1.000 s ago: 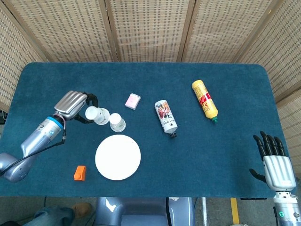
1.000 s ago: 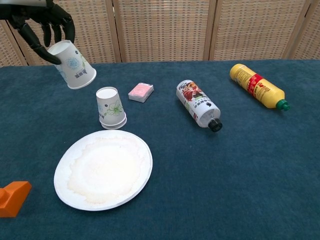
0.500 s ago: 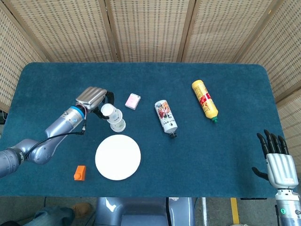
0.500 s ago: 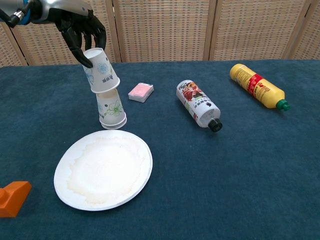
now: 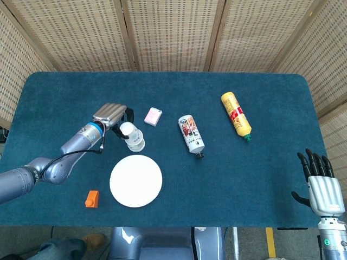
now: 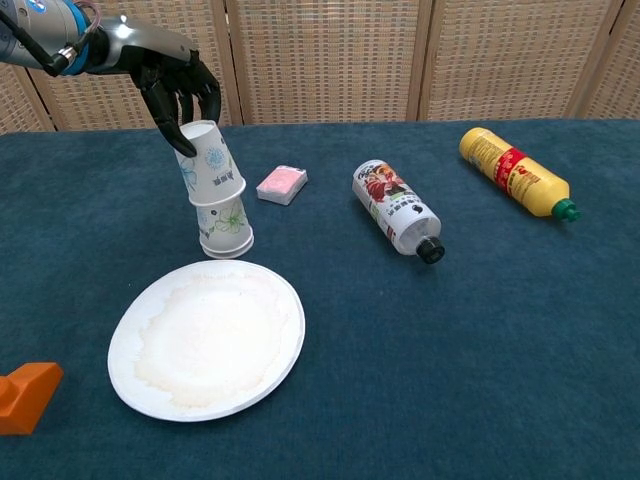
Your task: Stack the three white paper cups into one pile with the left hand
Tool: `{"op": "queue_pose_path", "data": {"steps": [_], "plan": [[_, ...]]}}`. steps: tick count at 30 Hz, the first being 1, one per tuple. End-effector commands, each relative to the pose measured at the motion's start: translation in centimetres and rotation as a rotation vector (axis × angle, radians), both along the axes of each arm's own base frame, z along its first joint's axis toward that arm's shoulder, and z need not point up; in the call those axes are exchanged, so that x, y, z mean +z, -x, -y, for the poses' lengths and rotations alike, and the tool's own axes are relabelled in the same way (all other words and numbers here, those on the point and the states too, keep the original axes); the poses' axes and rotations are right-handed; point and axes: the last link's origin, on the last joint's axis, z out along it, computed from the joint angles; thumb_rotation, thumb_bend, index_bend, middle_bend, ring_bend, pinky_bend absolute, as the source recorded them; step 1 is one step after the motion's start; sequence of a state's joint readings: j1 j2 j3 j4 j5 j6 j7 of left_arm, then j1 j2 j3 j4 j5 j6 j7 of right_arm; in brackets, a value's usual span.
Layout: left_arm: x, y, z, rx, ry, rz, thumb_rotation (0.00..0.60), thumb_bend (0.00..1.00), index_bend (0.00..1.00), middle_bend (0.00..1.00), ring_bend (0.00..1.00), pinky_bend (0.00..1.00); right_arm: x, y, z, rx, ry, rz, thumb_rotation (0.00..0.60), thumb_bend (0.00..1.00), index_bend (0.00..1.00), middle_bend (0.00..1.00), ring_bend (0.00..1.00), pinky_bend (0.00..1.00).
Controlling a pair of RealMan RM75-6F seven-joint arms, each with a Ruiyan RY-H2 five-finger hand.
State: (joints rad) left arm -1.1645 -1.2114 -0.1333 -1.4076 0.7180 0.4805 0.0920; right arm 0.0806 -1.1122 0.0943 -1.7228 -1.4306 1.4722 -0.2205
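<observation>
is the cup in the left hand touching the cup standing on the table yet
Touching. In the chest view the held cup, gripped by the left hand, sits tilted over the standing cup, with no gap between them.

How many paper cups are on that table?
2 show clearly: an upside-down cup stands behind the paper plate, and the left hand holds a tilted cup over its top. A third may be nested inside; I cannot tell.
</observation>
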Motion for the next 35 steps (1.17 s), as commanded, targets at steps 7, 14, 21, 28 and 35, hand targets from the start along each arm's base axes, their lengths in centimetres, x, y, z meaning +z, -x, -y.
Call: {"op": "queue_pose_path", "data": {"steps": [7, 14, 21, 28, 35], "plan": [[0.5, 0.9, 0.5, 0.017, 0.004, 0.016, 0.600, 0.00, 0.00, 0.00, 0.00, 0.00, -0.1, -0.1, -0.1, 0.005, -0.003, -0.001, 0.600, 0.00, 0.00, 0.00, 0.00, 0.00], [2.7, 3.5, 2.0, 0.008, -0.121, 0.106, 0.600, 0.00, 0.00, 0.00, 0.00, 0.00, -0.1, -0.3, -0.3, 0.016, -0.005, -0.002, 0.600, 0.00, 0.00, 0.00, 0.00, 0.00], [4.8, 10.7, 7.1, 0.038, -0.280, 0.144, 0.600, 0.00, 0.00, 0.00, 0.00, 0.00, -0.4, -0.2, -0.4, 0.010, -0.007, -0.015, 0.600, 0.00, 0.00, 0.00, 0.00, 0.00], [6.5, 19.6, 18.4, 0.108, -0.525, 0.010, 0.600, 0.00, 0.00, 0.00, 0.00, 0.00, -0.6, 0.0, -0.1, 0.008, 0.008, -0.026, 0.600, 0.00, 0.00, 0.00, 0.00, 0.00], [7.5, 20.4, 23.5, 0.158, -0.563, 0.005, 0.600, 0.00, 0.00, 0.00, 0.00, 0.00, -0.6, -0.2, -0.3, 0.024, 0.011, -0.024, 0.600, 0.00, 0.00, 0.00, 0.00, 0.00]]}}
